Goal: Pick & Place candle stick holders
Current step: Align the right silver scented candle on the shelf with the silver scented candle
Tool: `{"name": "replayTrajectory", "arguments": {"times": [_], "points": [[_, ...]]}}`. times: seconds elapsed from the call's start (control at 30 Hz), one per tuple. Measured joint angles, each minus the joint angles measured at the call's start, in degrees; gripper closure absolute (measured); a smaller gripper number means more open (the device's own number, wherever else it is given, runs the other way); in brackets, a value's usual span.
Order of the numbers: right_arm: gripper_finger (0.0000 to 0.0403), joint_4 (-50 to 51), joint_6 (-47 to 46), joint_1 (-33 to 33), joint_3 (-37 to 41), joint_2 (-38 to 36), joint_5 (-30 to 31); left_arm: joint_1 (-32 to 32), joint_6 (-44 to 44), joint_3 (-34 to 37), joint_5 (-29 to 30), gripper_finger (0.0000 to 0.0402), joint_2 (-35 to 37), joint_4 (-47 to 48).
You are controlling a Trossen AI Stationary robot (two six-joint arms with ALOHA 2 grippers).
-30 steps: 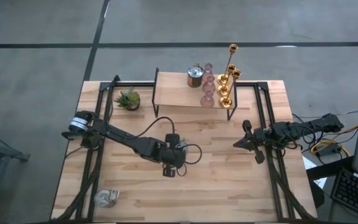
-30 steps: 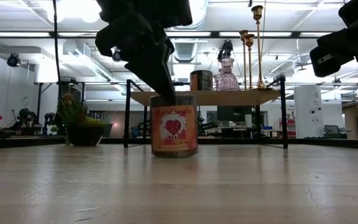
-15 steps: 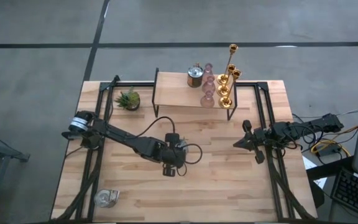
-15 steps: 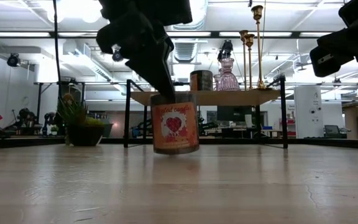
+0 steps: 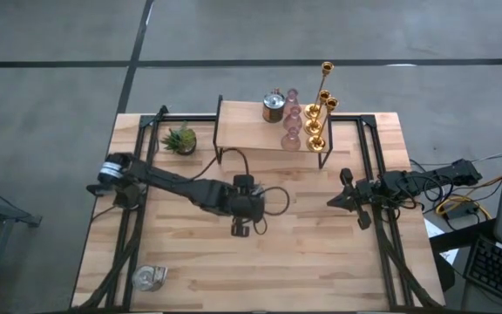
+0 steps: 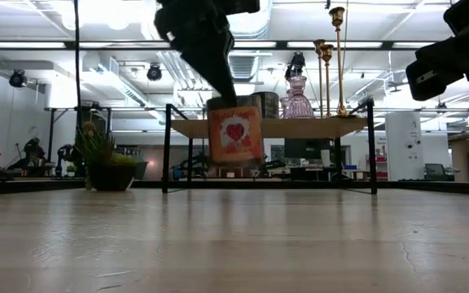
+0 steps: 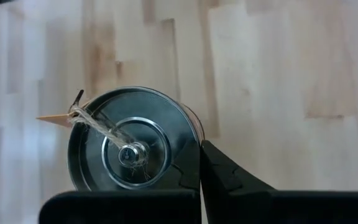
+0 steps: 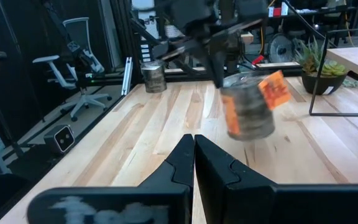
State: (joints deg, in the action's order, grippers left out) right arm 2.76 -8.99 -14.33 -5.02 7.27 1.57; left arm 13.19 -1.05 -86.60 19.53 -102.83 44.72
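My left gripper is over the middle of the table, shut on a squat silvery glass cup with an orange-red label and a paper tag; the cup hangs above the wood. From above, in the left wrist view, the cup shows a round metal knob tied with twine at its centre. My right gripper is shut and empty at the table's right. A second silvery cup, three pink glass holders and three gold stems stand on the shelf. A third silvery cup sits at the near left corner. My left gripper pinches the cup's rim wall at one side, one finger inside the cup and one finger outside. The fingers come from above, pointing down. The cup hangs below them, lifted clear of the table and slightly tilted.
A low wooden shelf on a black frame stands at the far middle. A small spiky green potted plant sits left of it. Black rails run along the table's left and right sides. Bare wood lies in front of the shelf.
My left gripper has risen and gone toward the table's far edge with the silvery cup. The cup stood on the wood a second ago; it now hangs clear of the table, nearer the shelf and slightly tilted.
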Motion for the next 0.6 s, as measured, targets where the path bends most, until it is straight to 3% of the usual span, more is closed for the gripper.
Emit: {"name": "replayTrajectory", "arguments": {"times": [0.6], "points": [[0.0394, 0.0, 0.0, 0.0, 0.0, 0.02, 0.01, -7.88, 6.14, -11.71, -1.93, 0.0401, 0.11, 7.8]]}}
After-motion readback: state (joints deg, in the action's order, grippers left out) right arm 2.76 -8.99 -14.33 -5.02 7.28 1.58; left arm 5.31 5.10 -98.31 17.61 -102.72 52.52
